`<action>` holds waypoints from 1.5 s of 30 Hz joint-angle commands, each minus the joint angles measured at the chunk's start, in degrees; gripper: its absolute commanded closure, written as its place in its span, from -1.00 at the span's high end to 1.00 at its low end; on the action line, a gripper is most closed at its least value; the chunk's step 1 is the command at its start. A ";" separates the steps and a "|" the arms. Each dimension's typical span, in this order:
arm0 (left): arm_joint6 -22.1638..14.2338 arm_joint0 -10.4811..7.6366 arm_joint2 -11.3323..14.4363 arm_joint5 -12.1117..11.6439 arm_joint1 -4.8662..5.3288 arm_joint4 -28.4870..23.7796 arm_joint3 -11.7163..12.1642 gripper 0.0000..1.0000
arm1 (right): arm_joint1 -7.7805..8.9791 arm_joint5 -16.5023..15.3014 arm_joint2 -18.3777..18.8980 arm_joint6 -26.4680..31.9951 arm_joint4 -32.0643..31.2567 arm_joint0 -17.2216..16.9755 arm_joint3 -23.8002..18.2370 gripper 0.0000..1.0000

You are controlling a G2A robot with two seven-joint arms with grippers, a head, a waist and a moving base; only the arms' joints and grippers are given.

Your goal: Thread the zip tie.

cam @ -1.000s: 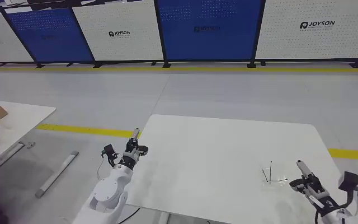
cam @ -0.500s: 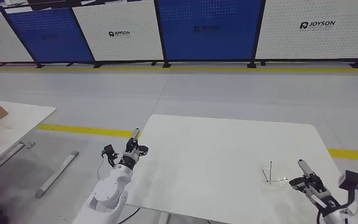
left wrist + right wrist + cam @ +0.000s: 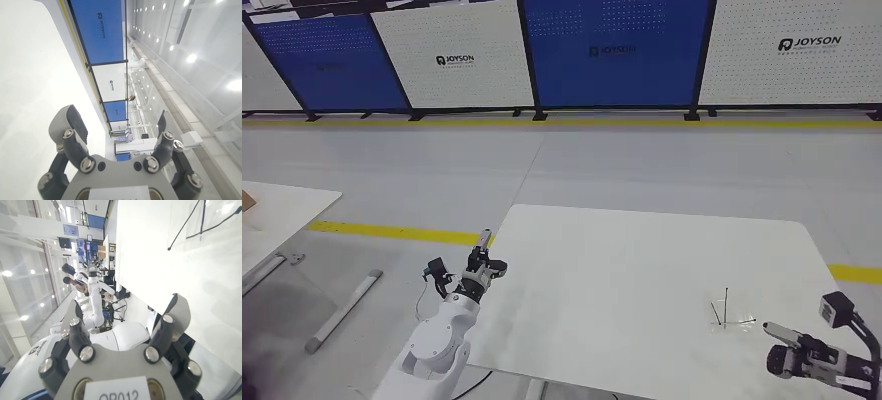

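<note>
Two pincers spread wide, left pincer (image 3: 119, 115) at table (image 3: 642, 280) edge, right pincer (image 3: 126, 299) near zip ties (image 3: 181, 228).

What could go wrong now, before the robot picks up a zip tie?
1. The zip ties are thin, lie flat and cross one another; the open jaws of the right arm may slip off or lift two.
2. They lie on a clear sheet, which may slide or come up too.
</note>
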 commanded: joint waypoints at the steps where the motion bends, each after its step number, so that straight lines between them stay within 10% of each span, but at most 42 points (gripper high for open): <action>1: 0.00 0.00 0.00 0.00 0.00 0.00 0.00 1.00 | -0.01 -0.05 0.01 -1.10 0.03 -0.09 -0.09 1.00; 9: 0.00 0.00 0.00 0.00 0.00 0.00 0.00 1.00 | 0.63 1.41 -2.78 0.74 3.71 0.45 0.17 1.00; 20: 0.00 0.00 0.00 0.00 0.00 0.00 0.00 1.00 | 14.14 3.29 -6.01 0.74 8.98 2.55 2.14 1.00; 26: 0.00 0.00 0.00 0.00 0.00 0.00 0.00 1.00 | 20.38 5.47 -14.30 0.74 18.43 9.57 10.14 1.00; 45: 0.00 0.00 0.00 0.00 0.00 0.00 0.00 1.00 | 20.25 5.90 -19.05 -1.51 10.21 13.91 8.22 1.00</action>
